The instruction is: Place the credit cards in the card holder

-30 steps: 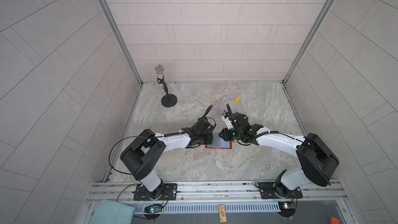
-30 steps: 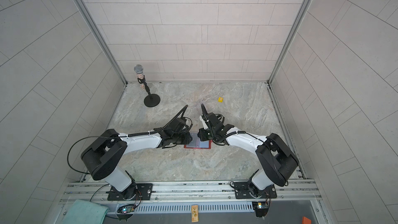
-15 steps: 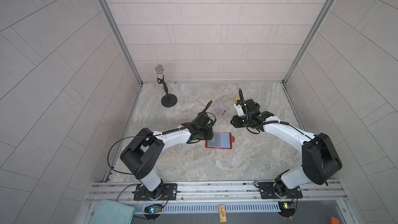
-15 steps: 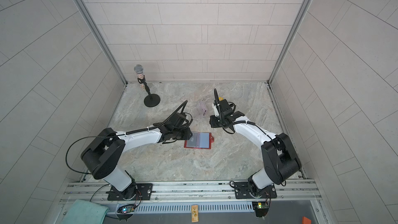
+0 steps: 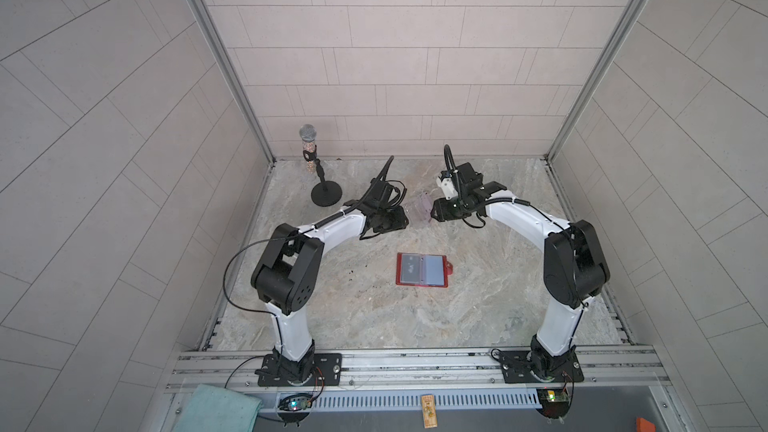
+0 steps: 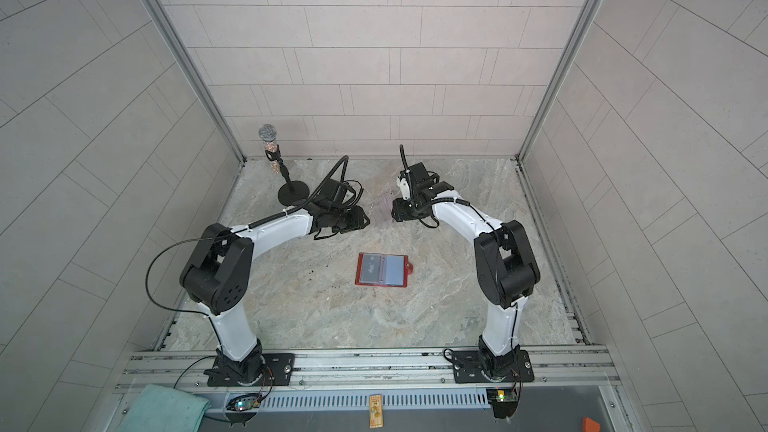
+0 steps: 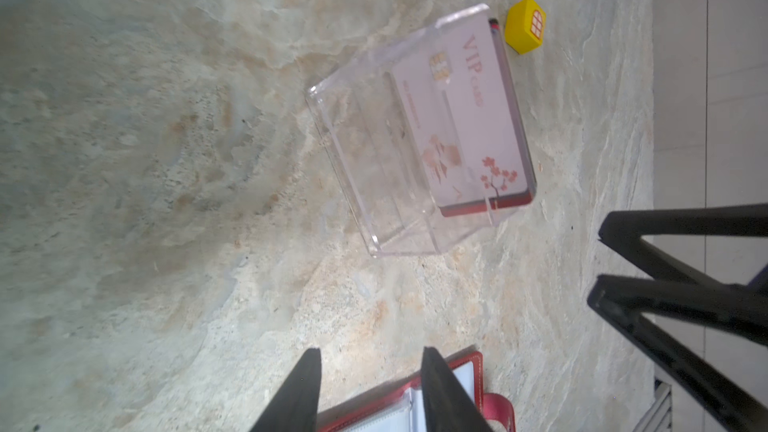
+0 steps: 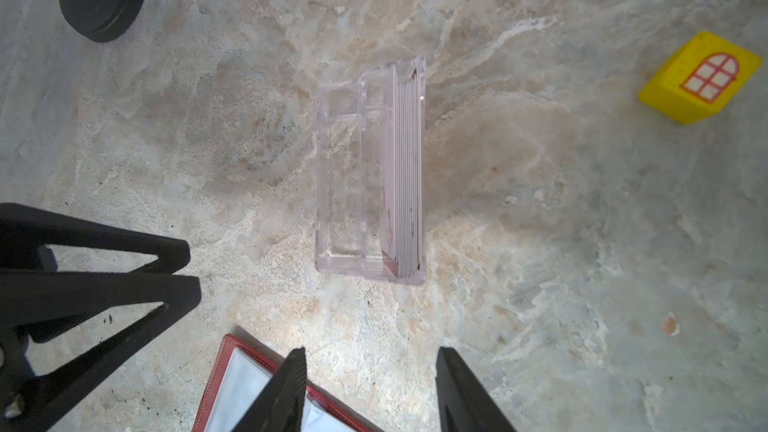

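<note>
Right wrist view has the credit cards [image 8: 405, 168] stacked on edge in a clear stand [image 8: 338, 176] on the surface [image 8: 540, 209], well apart from the open red card holder [image 5: 422, 270], which lies flat closer to the robot. Right pincer [image 8: 372, 351] and left pincer [image 7: 371, 352] hover either side of the stand, both spread and empty. Likely best: pinch only the front pink card [image 7: 465, 118] by its top edge and lift straight, other pincer steadying the stand.
</note>
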{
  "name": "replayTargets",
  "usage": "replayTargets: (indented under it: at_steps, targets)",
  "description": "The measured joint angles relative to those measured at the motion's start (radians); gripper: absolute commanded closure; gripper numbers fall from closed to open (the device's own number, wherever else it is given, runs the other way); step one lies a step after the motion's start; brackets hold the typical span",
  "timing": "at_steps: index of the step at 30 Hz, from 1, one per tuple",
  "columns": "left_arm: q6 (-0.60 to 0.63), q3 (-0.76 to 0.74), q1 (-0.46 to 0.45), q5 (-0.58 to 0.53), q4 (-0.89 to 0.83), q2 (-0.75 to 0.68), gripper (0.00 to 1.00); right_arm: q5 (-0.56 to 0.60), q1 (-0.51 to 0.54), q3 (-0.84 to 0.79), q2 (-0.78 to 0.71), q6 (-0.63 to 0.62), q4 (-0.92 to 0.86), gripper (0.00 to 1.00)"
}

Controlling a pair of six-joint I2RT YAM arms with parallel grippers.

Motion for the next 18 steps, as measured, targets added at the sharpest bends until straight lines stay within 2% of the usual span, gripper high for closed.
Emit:
replayTargets:
  at_steps: [8, 18]
  targets:
    - [-0.031, 0.165, 0.032, 0.086, -0.010, 0.147, 0.47, 0.000, -0.023, 0.166, 0.121, -0.030, -0.075, 0.46]
    - [-0.099, 0.286, 0.056, 0.185, 0.028, 0.282, 0.47, -0.014, -0.037, 0.354, 0.269, -0.065, -0.168, 0.46]
